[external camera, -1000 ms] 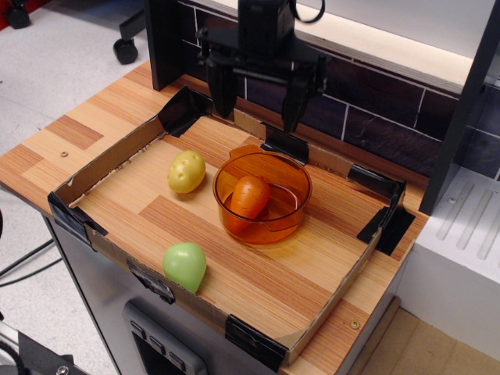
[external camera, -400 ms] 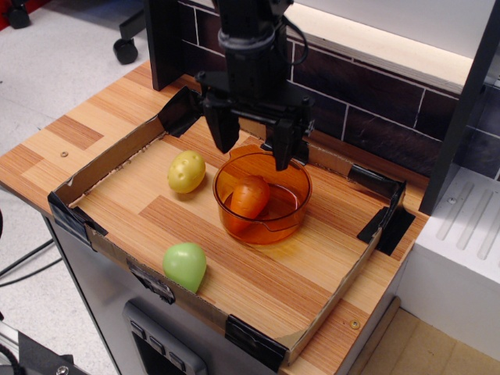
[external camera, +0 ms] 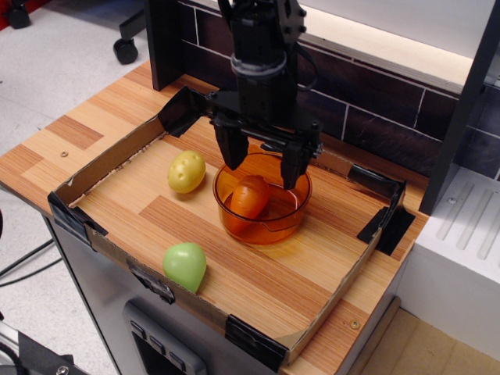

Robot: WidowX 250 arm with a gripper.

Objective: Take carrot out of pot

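Wood-grain boards make up the table (external camera: 94, 117), and on it sits a shallow cardboard tray (external camera: 109, 160) with low walls taped at the corners in black. Taking the pot (external camera: 269, 223) as the landmark: it is a round, translucent orange vessel standing on the tray floor toward the back, where it stood in the earlier frames.

Directly above the pot hangs the black arm, and this is where the change shows. A second ago the gripper (external camera: 264, 162) hovered high over the tray's rear wall; shortly after it had come forward and lower, its tips at the pot's far rim. Now it has dropped further, so that both fingers (external camera: 233, 152) reach down into the pot's mouth. The jaws stand wide apart, one finger on either side of the carrot (external camera: 250, 195), neither one visibly touching it.

That carrot lies inside the pot, tilted, leaning toward the pot's left wall, in the same pose as before. Its top end is between the two spread fingers.

Left of the pot, just beside its wall, rests a yellow potato (external camera: 187, 171), unmoved. Forward and left of the pot, near the tray's front wall and well apart from the pot, lies a light-green rounded toy (external camera: 185, 266), also unchanged.
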